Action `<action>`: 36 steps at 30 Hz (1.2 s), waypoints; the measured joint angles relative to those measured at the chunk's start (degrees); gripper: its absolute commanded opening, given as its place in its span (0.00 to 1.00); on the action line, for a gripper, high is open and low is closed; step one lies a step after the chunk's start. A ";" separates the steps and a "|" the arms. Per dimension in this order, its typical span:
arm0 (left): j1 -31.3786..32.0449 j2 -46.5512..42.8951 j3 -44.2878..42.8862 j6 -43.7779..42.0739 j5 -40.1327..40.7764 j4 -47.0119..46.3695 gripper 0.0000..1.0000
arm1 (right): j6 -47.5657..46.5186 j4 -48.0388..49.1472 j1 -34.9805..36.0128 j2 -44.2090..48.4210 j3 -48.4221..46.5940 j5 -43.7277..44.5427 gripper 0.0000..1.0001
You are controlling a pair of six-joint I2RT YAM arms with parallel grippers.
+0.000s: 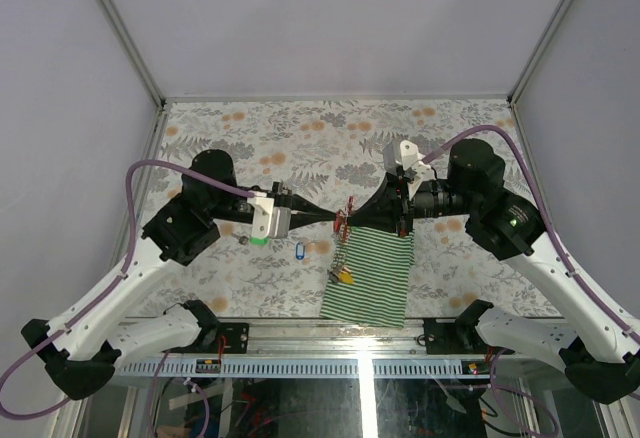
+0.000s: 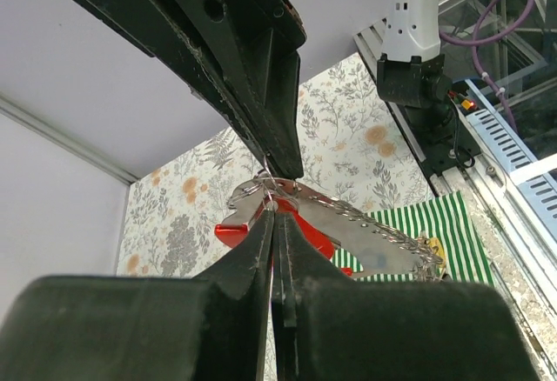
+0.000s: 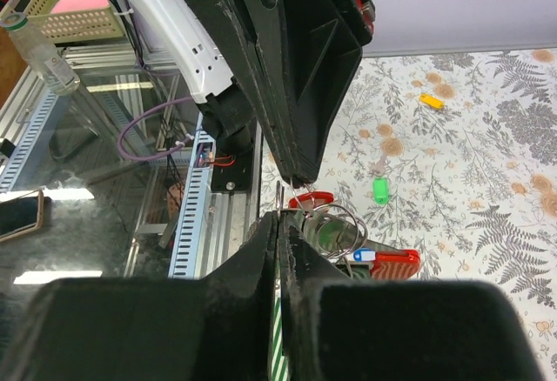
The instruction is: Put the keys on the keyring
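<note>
Above the striped green-and-white cloth point(image 1: 375, 278), your left gripper point(image 2: 273, 212) and right gripper point(image 3: 278, 216) stood tip to tip, both clamped on the grey metallic red-clipped keyring point(image 2: 365, 229) between them.

- Two grippers: left gripper point(image 1: 335, 219) and right gripper point(image 1: 352, 220).
- One keyring point(image 2: 365, 233), carrying red pieces point(image 2: 231, 233).
- One green-and-white striped cloth point(image 1: 380, 268).
- Four keys with coloured tags: blue tag point(image 1: 298, 251), green tag point(image 1: 258, 240), yellow tag point(image 1: 344, 276), and an orange-yellow tag point(image 3: 431, 100) that shows only from the right wrist.
</note>
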State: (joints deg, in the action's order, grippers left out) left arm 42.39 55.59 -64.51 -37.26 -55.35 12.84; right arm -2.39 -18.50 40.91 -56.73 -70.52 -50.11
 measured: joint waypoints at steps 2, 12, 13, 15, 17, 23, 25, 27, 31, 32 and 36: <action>0.00 0.55 -1.18 -1.73 -0.04 2.32 0.00 | -0.42 -0.50 0.00 0.00 0.00 -0.20 0.00; 0.00 1.84 -4.28 -8.55 -0.98 9.94 0.00 | -1.09 -1.77 0.00 0.00 0.00 -0.44 0.00; 0.00 1.86 -4.33 -8.70 -1.03 10.01 0.00 | -1.16 -1.79 0.00 0.00 0.00 -0.42 0.00; 0.00 2.03 -4.52 -9.29 -1.09 10.99 0.00 | -1.25 -1.75 0.00 0.00 0.00 -0.39 0.00; 0.00 2.21 -4.59 -9.62 -1.16 11.43 0.00 | -1.20 -1.64 0.00 0.02 0.00 -0.33 0.00; 0.00 2.38 -4.57 -9.33 -1.27 11.17 0.00 | 1.49 4.76 0.00 2.51 3.54 1.51 0.00; 0.00 2.19 -4.22 -8.39 -1.25 10.32 0.00 | 2.84 8.04 0.02 3.85 5.57 2.95 0.00; 0.00 1.70 -3.34 -6.93 -1.18 8.81 0.00 | 4.15 11.61 0.04 5.25 7.87 4.28 0.00; 0.00 0.33 -1.25 -3.54 -0.70 5.27 0.00 | 5.73 14.99 0.04 6.49 9.66 5.68 0.00; 0.00 0.00 -0.81 -2.80 -0.48 4.39 0.00 | 5.92 15.52 0.04 6.58 9.66 5.73 0.00; 0.00 -0.72 -0.02 -0.44 0.35 2.19 0.00 | 5.92 16.31 0.04 7.34 9.66 5.90 0.00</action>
State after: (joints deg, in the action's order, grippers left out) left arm 42.39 54.87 -64.53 -37.69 -55.00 15.03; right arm 3.53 -2.20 40.95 -49.39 -60.86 -44.21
